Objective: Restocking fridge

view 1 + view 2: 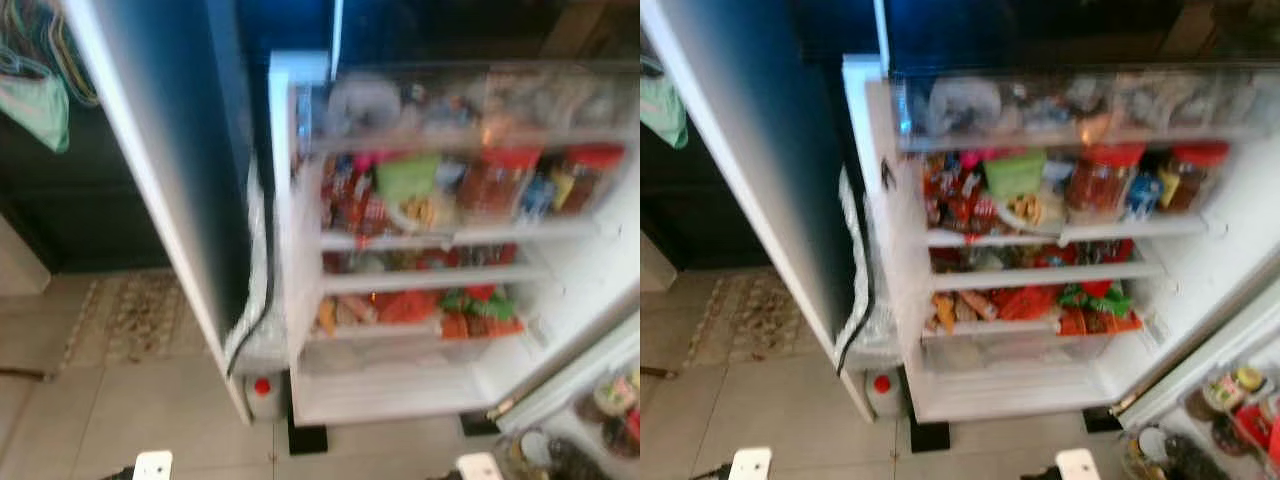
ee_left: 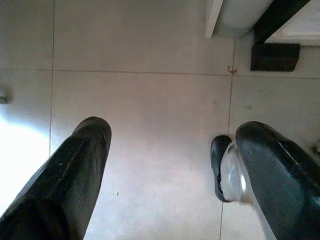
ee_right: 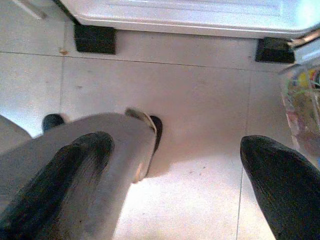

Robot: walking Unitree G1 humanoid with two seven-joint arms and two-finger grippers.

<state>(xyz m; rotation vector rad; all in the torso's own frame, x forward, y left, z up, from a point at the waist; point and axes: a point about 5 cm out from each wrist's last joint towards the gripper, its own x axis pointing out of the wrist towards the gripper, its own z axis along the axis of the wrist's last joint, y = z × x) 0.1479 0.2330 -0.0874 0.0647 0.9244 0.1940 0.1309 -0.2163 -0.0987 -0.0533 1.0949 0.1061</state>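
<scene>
Fridge (image 1: 300, 400) open, shelves (image 1: 430, 237) already crowded with jars and packets. Left gripper (image 2: 170, 170) and right gripper (image 3: 175, 175) both spread, empty, hanging over floor tiles (image 2: 140, 100). No restock item in hand; loading seemingly not begun.

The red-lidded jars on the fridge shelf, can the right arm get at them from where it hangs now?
Probably not yet. The right gripper hangs low over the floor tiles, jaws open and empty, well below the red-lidded jars. The fridge stands open, so nothing blocks a reach once the arm lifts.
</scene>
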